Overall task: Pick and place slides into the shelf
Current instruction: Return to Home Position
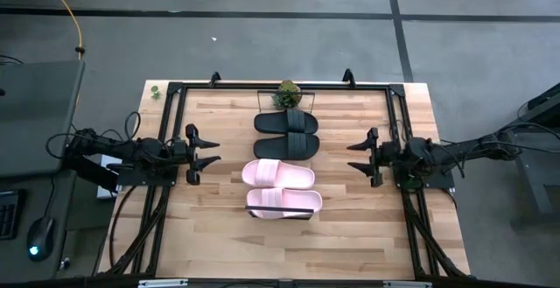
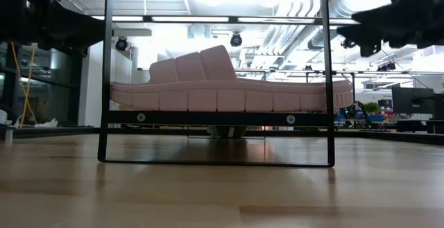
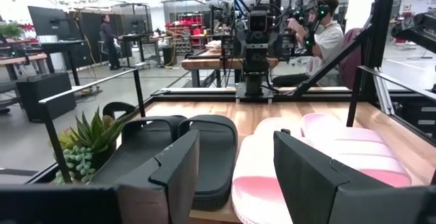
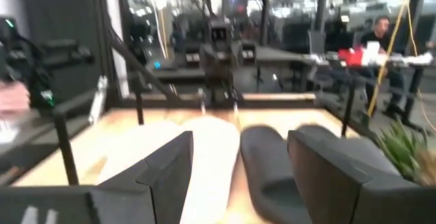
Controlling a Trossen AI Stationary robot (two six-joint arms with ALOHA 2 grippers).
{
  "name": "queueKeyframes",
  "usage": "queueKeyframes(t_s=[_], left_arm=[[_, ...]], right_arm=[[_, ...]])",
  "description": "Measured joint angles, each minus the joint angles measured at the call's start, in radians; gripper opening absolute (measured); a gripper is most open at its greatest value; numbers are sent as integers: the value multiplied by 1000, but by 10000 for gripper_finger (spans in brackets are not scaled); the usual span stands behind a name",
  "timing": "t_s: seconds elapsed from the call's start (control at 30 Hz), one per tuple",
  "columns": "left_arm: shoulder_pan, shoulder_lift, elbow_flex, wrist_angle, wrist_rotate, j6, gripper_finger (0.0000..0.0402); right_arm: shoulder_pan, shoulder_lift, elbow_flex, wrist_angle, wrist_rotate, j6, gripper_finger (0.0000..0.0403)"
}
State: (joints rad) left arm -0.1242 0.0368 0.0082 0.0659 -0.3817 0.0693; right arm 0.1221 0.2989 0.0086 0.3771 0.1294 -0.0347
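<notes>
Shelf (image 2: 215,118) mid-table: black slides (image 1: 286,134) on its 12 o'clock end, pink slides (image 1: 282,188) at 6. Left gripper (image 1: 213,153) at 9 o'clock, right gripper (image 1: 353,156) at 3 — both partly open, holding nothing.

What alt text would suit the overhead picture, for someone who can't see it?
Seen from above, two black slides and two pink slides lie in a row on the table. The left gripper and right gripper, both open, flank them.
</notes>
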Motion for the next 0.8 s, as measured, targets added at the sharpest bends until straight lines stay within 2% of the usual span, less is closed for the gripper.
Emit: queueKeyframes(t_s=[0.37, 0.8], left_arm=[[0, 36, 1, 1, -4, 9, 172], [0, 47, 1, 0, 9, 32, 172]], right_arm=[[0, 0, 0, -200, 124, 30, 229], [0, 0, 0, -310, -12, -22, 229]])
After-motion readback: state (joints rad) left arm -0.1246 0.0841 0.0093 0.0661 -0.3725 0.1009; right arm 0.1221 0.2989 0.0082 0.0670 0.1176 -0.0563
